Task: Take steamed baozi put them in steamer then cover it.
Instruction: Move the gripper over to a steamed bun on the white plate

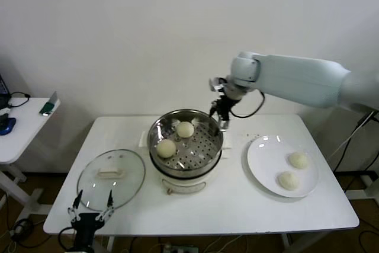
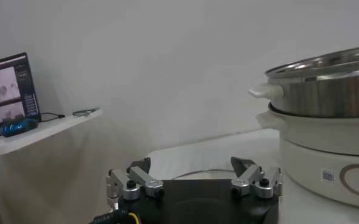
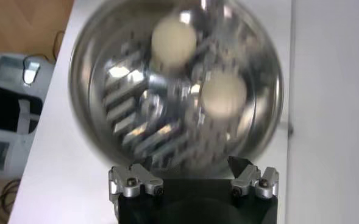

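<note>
Right hand hung wide and empty over steamer (2 buns in) — should approach plate buns from above; left hand wide too.

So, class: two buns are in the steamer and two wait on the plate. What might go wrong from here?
1. The right gripper, open, hangs by the steamer rim and might clip it.
2. The plate's baozi are round and could roll when grasped.
3. The glass cover lies near the table edge.
</note>
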`<control>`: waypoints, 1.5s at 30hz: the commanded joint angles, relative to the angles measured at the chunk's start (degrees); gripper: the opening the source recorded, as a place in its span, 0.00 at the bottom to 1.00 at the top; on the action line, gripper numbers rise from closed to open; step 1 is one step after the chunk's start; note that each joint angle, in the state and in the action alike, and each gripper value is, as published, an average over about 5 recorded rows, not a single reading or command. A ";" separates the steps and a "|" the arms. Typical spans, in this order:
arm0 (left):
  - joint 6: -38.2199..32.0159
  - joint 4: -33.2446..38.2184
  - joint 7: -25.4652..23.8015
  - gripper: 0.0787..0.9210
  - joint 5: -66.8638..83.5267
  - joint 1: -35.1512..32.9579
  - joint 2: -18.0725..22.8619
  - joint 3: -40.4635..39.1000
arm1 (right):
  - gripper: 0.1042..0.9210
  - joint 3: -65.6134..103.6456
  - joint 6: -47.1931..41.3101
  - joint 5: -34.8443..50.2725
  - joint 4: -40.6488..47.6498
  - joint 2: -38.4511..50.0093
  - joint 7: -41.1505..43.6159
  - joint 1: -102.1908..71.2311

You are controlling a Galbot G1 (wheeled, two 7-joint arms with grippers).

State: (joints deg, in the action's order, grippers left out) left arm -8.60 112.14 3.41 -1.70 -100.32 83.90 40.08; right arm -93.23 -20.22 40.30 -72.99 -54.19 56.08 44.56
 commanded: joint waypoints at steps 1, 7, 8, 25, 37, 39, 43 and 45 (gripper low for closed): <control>0.54 0.00 -0.01 0.88 0.03 0.07 0.17 0.05 | 0.88 -1.24 -2.04 -7.95 -8.57 17.49 0.29 0.07; 0.76 -0.04 0.02 0.88 -0.15 -0.19 0.50 0.13 | 0.88 1.08 3.86 -15.97 -5.32 21.85 3.37 -8.11; 0.79 -0.02 0.03 0.88 -0.22 -0.28 0.61 0.17 | 0.88 2.03 4.19 -17.73 -4.68 22.17 3.57 -9.92; 0.52 -0.36 0.24 0.88 -0.28 -2.50 1.62 2.92 | 0.88 16.92 8.67 -30.92 7.13 17.79 4.43 -32.01; -0.43 -1.53 0.54 0.88 -0.17 -3.26 2.07 3.23 | 0.88 17.00 9.16 -31.22 10.62 15.36 5.00 -31.17; -0.41 -1.60 0.60 0.88 -0.16 -3.25 2.05 3.26 | 0.88 17.08 9.32 -31.36 11.04 15.23 5.02 -31.32; -0.38 -1.73 0.74 0.88 -0.12 -3.27 1.99 3.32 | 0.87 17.05 9.42 -31.47 11.09 15.06 5.06 -31.64; -0.37 -1.77 0.83 0.88 -0.11 -3.30 1.99 3.33 | 0.85 17.04 9.48 -31.44 10.98 15.03 5.10 -31.73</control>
State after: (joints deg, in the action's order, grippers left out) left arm -8.94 110.58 4.11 -1.88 -103.43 85.95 43.22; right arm -76.89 -11.04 9.95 -63.18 -38.97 61.06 14.17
